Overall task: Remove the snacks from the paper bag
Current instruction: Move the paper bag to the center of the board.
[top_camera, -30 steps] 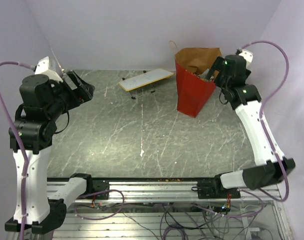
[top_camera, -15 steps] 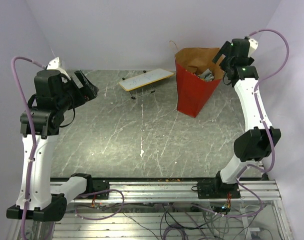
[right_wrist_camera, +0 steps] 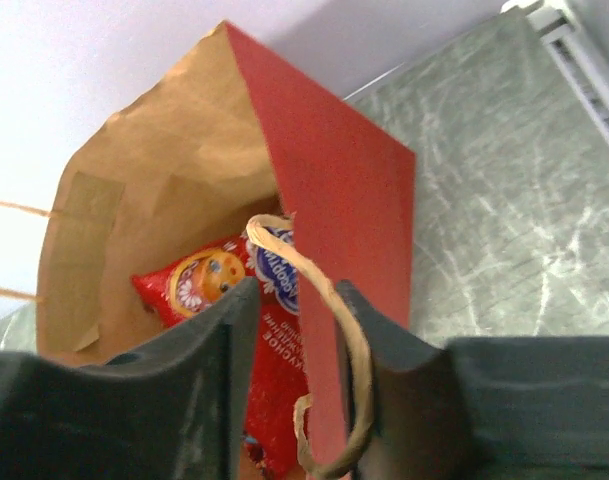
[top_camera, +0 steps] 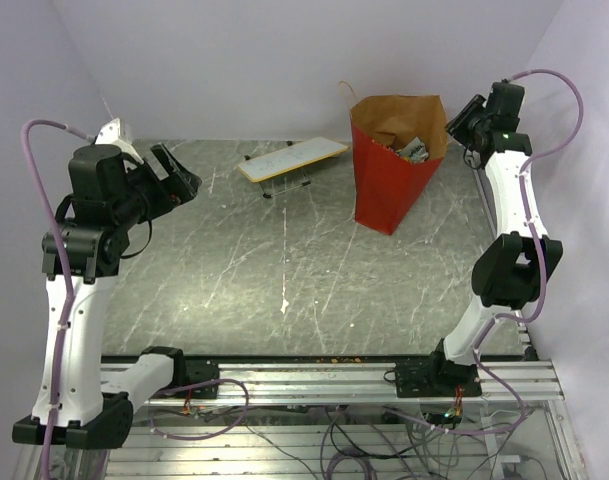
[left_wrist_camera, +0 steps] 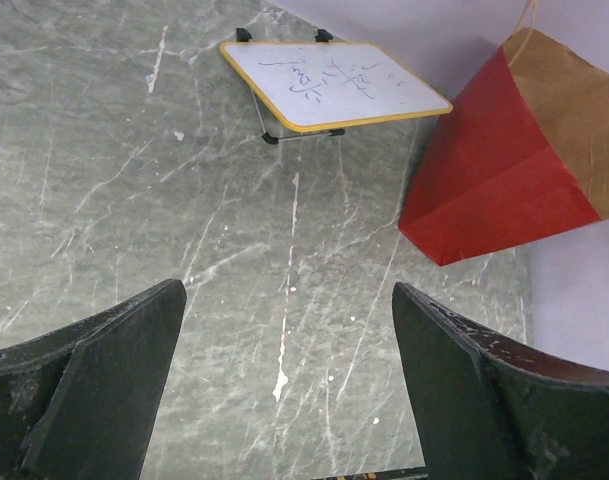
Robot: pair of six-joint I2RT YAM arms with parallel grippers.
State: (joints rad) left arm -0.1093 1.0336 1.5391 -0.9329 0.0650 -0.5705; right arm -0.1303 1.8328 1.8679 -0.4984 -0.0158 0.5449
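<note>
The paper bag (top_camera: 389, 190) stands upright at the back right, red outside and brown inside; the left wrist view shows it at the right edge (left_wrist_camera: 494, 170). Snacks (top_camera: 414, 150) show inside its mouth. In the right wrist view a red chip bag (right_wrist_camera: 199, 280) with a blue oval logo lies inside the paper bag (right_wrist_camera: 324, 200). My right gripper (top_camera: 458, 128) is at the bag's right rim. Its jaws (right_wrist_camera: 294, 300) straddle the red wall and a tan string handle (right_wrist_camera: 334, 310), narrowed, with a gap still showing. My left gripper (top_camera: 184, 180) hangs wide open over the left of the table, empty (left_wrist_camera: 289, 295).
A small white board (top_camera: 292, 158) with a yellow edge stands on thin legs left of the bag, also in the left wrist view (left_wrist_camera: 334, 85). The bag's other string handle (top_camera: 346, 95) sticks up at the back. The walls stand close behind and to the right.
My right arm has lowered and swung right, from inside the bag's mouth to its right rim, and its jaws have narrowed from wide open. The left arm shifted slightly.
</note>
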